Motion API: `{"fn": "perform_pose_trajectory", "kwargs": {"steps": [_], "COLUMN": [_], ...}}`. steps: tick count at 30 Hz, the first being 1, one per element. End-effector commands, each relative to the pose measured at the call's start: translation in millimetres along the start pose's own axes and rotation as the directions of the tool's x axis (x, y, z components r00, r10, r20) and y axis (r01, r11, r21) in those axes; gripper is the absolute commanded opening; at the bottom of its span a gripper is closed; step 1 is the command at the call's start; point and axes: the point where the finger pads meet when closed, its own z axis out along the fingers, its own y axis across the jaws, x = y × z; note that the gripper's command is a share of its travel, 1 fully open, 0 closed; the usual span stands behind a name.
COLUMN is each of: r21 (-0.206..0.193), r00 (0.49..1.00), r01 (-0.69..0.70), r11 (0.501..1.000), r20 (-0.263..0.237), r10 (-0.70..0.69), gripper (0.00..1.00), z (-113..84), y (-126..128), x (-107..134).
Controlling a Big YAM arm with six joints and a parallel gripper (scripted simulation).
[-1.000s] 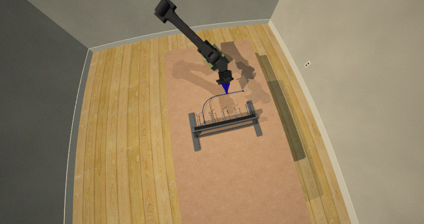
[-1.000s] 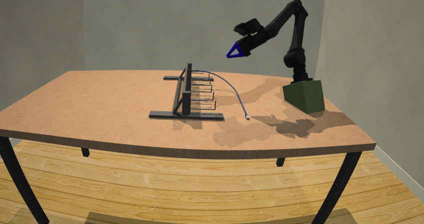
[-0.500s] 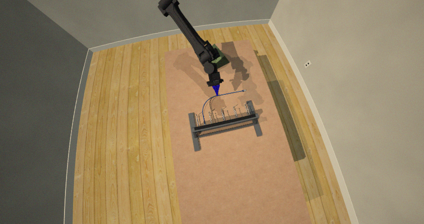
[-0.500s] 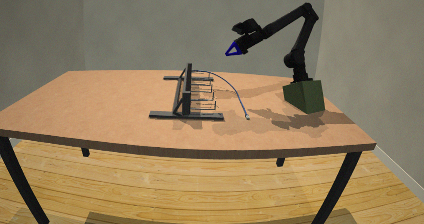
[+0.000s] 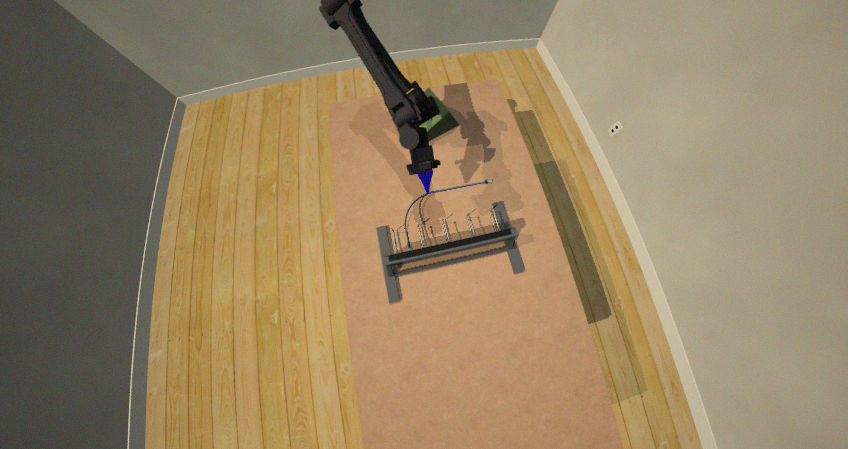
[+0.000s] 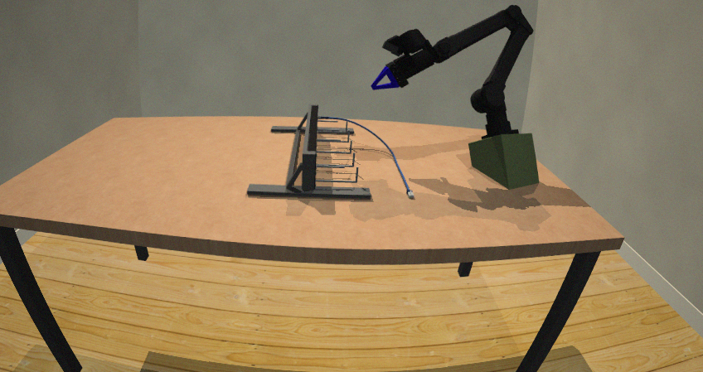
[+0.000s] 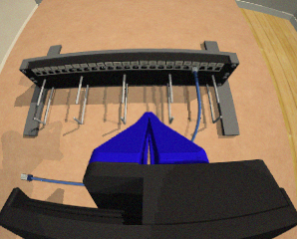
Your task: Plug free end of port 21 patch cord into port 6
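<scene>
My gripper [image 5: 427,192] [image 6: 372,87] [image 7: 148,118] is shut and empty, high above the table in front of the rack. The blue patch cord [image 5: 407,215] [image 6: 379,136] [image 7: 199,107] is plugged into the panel near its right end in the wrist view and arcs out towards the arm. Its free plug [image 5: 489,181] [image 6: 409,194] [image 7: 27,177] lies at the table, at the lower left of the wrist view. The black panel [image 5: 450,244] [image 6: 310,147] [image 7: 119,77] stands upright in the rack, with its row of jacks facing the arm. The port numbers are too small to read.
Several metal cable guides [image 5: 446,228] [image 6: 354,160] [image 7: 125,100] stick out from the panel front towards the arm. The rack's grey feet [image 5: 393,287] [image 6: 266,189] [image 7: 230,119] stand on the table [image 5: 476,355] [image 6: 162,181] [image 7: 153,27]. The arm's green base [image 5: 441,124] [image 6: 522,161] stands at the table's end.
</scene>
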Motion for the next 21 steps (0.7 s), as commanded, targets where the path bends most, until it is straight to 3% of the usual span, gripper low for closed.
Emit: {"fn": "perform_pose_trajectory", "kwargs": {"steps": [1, 6, 12, 14, 21], "r21": [0.005, 0.015, 0.023, 0.023, 0.026], "r00": [1.000, 0.999, 0.999, 0.999, 0.999], "r01": [0.006, -0.002, -0.006, -0.006, -0.004], "r11": [1.000, 1.000, 1.000, 1.000, 1.000], "r20": [0.026, 0.040, 0.052, 0.052, 0.055], "r10": [-0.006, 0.001, 0.004, 0.004, 0.002], "gripper": [0.00, 0.00, 0.00, 0.00, 0.00], "z": [0.5, 14.2, 48.1, 48.1, 100.3], "y": [-3.8, -8.2, -11.7, -11.7, -12.5], "x": [-12.5, -20.6, -27.8, -27.8, -27.6]}}
